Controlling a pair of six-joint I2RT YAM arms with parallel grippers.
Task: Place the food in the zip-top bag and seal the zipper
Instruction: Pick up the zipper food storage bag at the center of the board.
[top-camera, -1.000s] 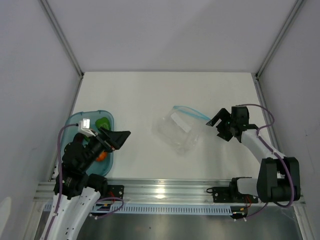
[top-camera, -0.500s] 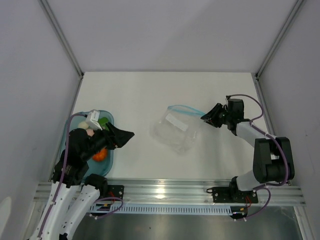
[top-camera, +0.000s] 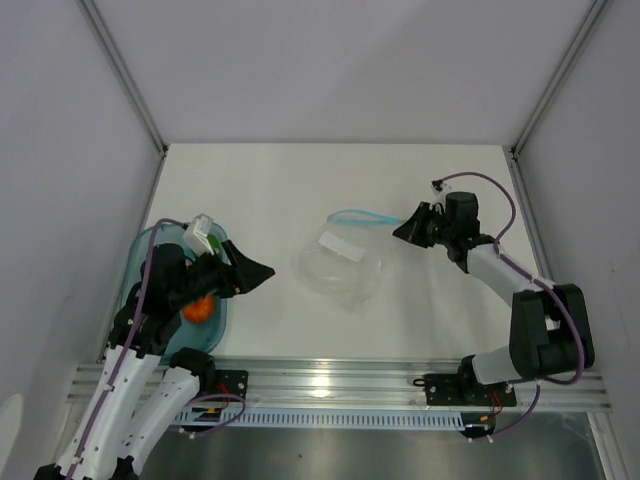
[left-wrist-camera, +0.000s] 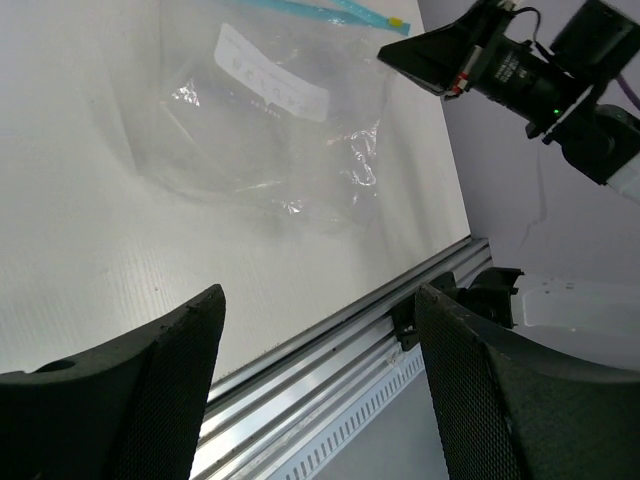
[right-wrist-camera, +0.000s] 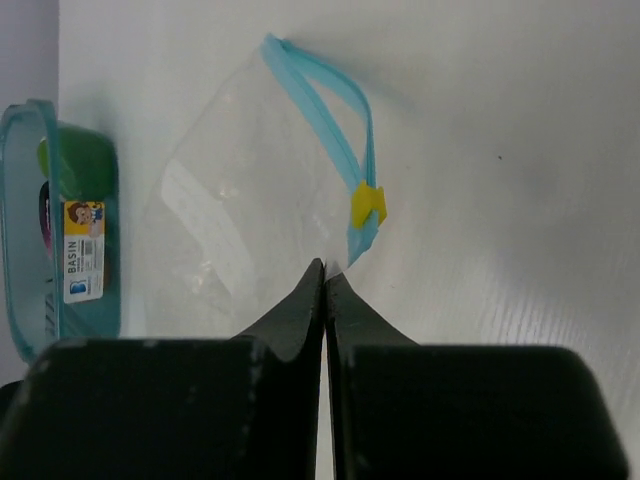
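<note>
Leftmost in the overhead view, the teal translucent plastic tray (top-camera: 143, 248) holds the food. A round orange toy fruit (top-camera: 201, 310) shows beside the arm, and a green piece (right-wrist-camera: 85, 165) shows in the right wrist view; the other pieces are hidden. Just right of the tray's rim hangs the left gripper (top-camera: 252, 272), its fingers (left-wrist-camera: 150, 400) spread wide and empty.

At mid-frame the clear floppy zip-top bag (top-camera: 335, 275) lies empty, with its white label patch (top-camera: 342, 248) facing up. Its thin light-blue zipper strip (top-camera: 355, 214) gapes slightly along the upper edge.

At the bag's right corner the right gripper (top-camera: 408, 230) has its fingers pressed together beside a small yellow tab (right-wrist-camera: 367, 205). Whether they nip the film I cannot tell; probably the grip is meant to anchor the mouth for loading.

Bare white table (top-camera: 300, 180) lies open between tray and bag. The aluminium rail (top-camera: 330, 380) runs close along the lower edge.
</note>
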